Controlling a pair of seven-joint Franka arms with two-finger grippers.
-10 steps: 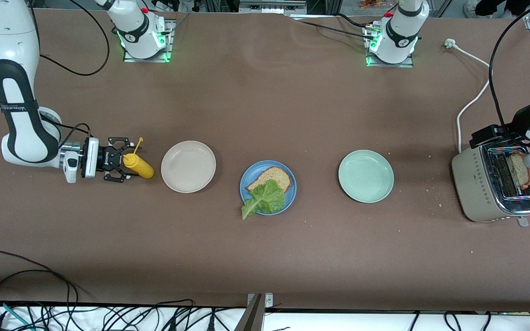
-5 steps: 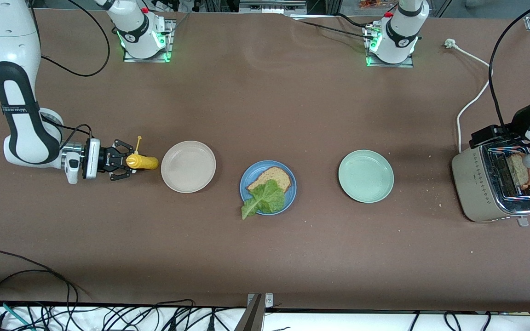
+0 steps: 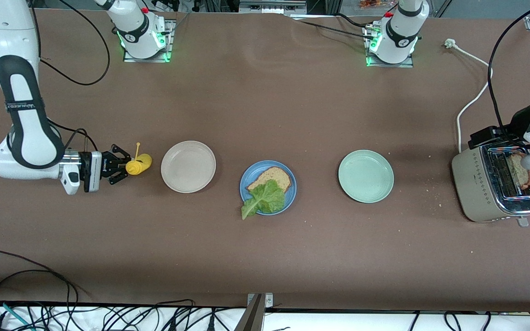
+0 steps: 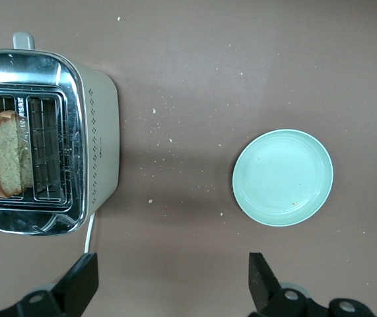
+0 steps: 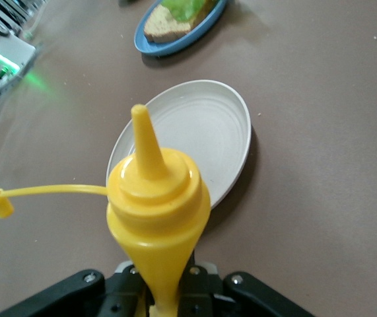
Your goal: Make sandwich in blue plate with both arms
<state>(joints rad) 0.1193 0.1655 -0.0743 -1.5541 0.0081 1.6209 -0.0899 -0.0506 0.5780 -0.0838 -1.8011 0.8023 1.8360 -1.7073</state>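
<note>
The blue plate sits mid-table, holding one slice of brown toast with a green lettuce leaf lying partly on it and hanging over the rim. A second slice stands in the toaster at the left arm's end. Over that toaster hangs my left gripper, open and holding nothing. At the right arm's end, my right gripper is shut on the body of a yellow squeeze bottle. The bottle's nozzle points toward the beige plate and its cap dangles on a strap.
A beige plate lies between the bottle and the blue plate. A pale green plate lies between the blue plate and the toaster. The toaster's white cord runs toward the table's back edge. Crumbs dot the table near the toaster.
My right gripper has closed on the yellow bottle, which was between its open fingers, and raised its nozzle end. The hand drew slightly toward the right arm's end. The left arm has not moved.
</note>
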